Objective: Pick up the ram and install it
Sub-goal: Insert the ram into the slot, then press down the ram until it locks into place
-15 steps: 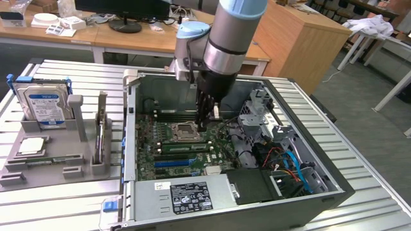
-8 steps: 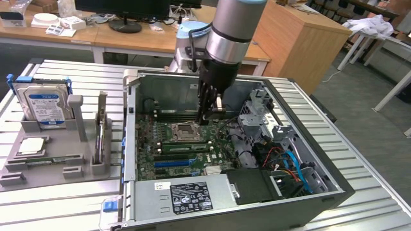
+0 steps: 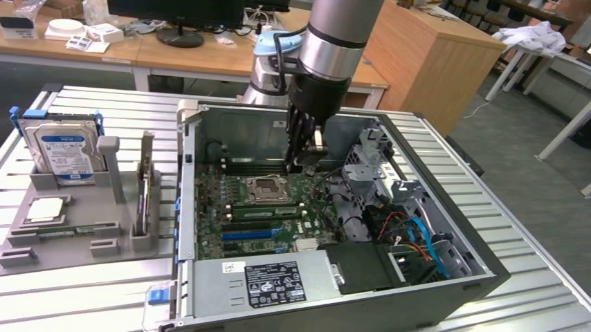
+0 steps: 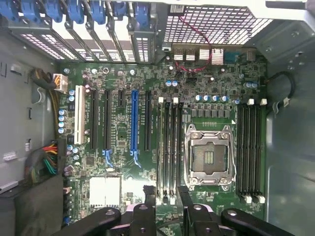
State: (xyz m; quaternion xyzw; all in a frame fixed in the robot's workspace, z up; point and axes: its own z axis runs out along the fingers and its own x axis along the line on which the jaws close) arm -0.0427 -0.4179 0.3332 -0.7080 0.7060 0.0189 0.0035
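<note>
- The black two-finger gripper (image 4: 166,192) hangs with its fingers spread apart. Nothing is between them, and bare board shows through the gap.
- Directly beneath the gripper lies the green motherboard (image 4: 123,137). A bank of long black memory slots (image 4: 170,147) runs out from under the fingertips, and the square metal processor socket (image 4: 208,157) is just beside that bank.
- Around the gripper stands the open grey steel computer case (image 3: 480,270).
- Well apart from the gripper, outside the case on the exterior view's left, sits a grey plastic parts tray (image 3: 55,257). The thin green strip in its front groove looks to be the ram (image 3: 57,229), untouched.
- Judgement: the pick has not begun. Grasping the ram calls for fingers square across the narrow stick, clear of the groove walls.
</note>
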